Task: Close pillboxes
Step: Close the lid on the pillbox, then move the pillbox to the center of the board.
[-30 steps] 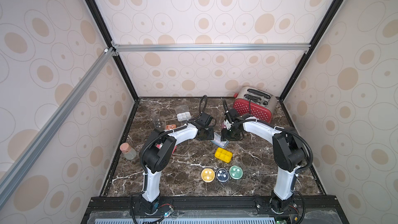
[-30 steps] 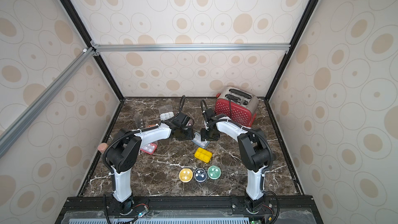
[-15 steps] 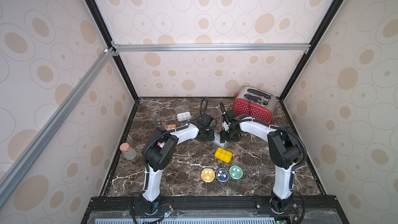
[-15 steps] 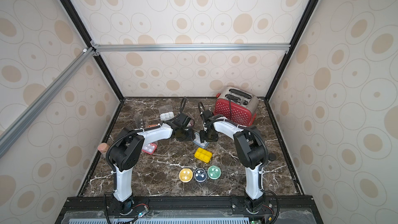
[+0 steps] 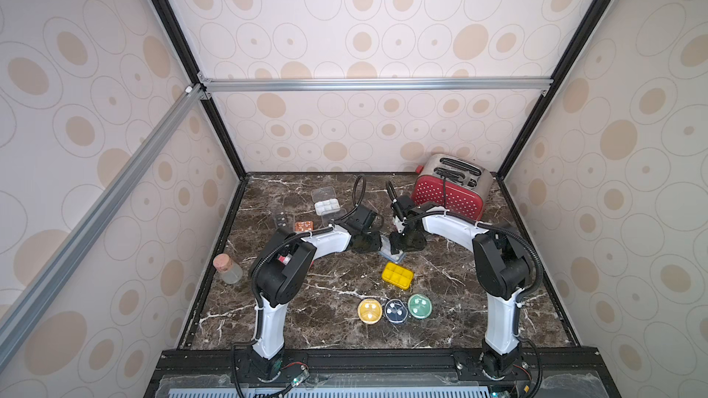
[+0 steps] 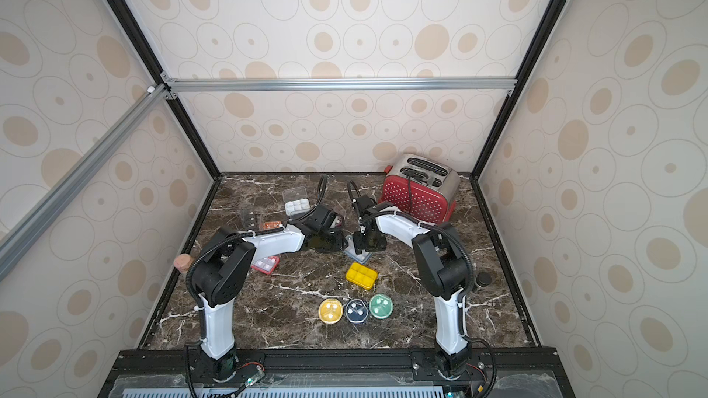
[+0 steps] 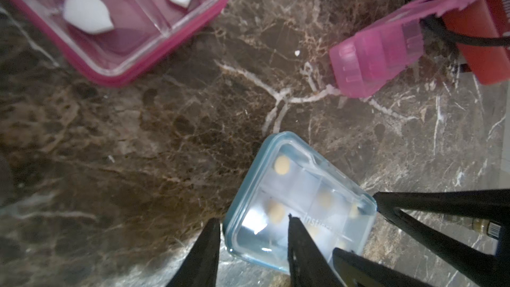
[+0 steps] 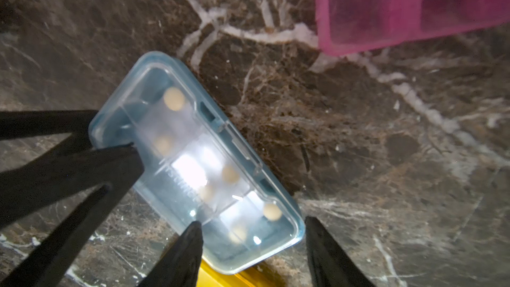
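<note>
A light blue pillbox [image 7: 300,202] with a clear lid lying down on it and small yellow pills inside sits mid-table [image 5: 391,256], between both grippers. My left gripper [image 7: 252,219] stands open at one corner, with one finger [image 7: 300,244] over the lid and the other finger beside the box. At the opposite end my right gripper [image 8: 252,220] is open, one finger [image 8: 185,255] over the lid and its partner just off the box's corner. Whether the lid is latched does not show. A yellow pillbox [image 5: 397,275] lies right next to it.
Round yellow [image 5: 369,310], navy [image 5: 395,311] and green [image 5: 420,305] pillboxes line the front. White [image 5: 326,205], orange [image 5: 303,226] and red [image 6: 265,264] boxes lie to the left, and a magenta box [image 7: 124,23] shows nearby. The red toaster [image 5: 450,189] stands back right, the corked jar [image 5: 226,268] at the left edge.
My left gripper's jaws have narrowed over the blue pillbox. The right wrist has dropped slightly and turned a little.
</note>
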